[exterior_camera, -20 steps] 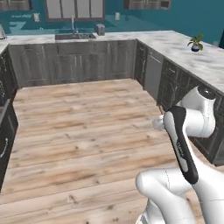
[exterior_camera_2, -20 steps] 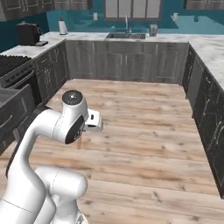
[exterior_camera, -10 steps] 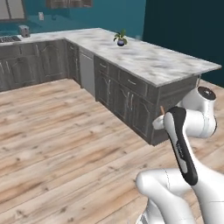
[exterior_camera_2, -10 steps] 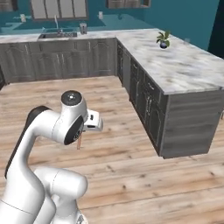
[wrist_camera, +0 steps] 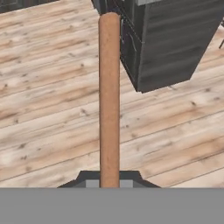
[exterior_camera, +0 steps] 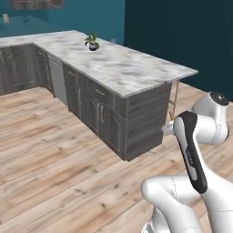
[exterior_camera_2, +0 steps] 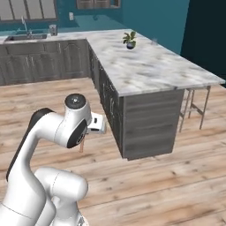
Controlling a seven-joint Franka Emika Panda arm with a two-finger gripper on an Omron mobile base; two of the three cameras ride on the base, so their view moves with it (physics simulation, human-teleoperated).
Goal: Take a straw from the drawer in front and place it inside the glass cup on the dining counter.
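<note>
While clamped in the tool [wrist_camera: 109, 183], the straw [wrist_camera: 109, 100] points forward — over wooden floor [wrist_camera: 52, 109].

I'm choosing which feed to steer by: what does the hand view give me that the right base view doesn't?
Hand view: the straw close up, running straight out from the shut end effector. Right base view: the dining counter's marble top, the potted plant, the stools and the sink wall. Both: the counter's dark end panel and the wood floor.
</note>
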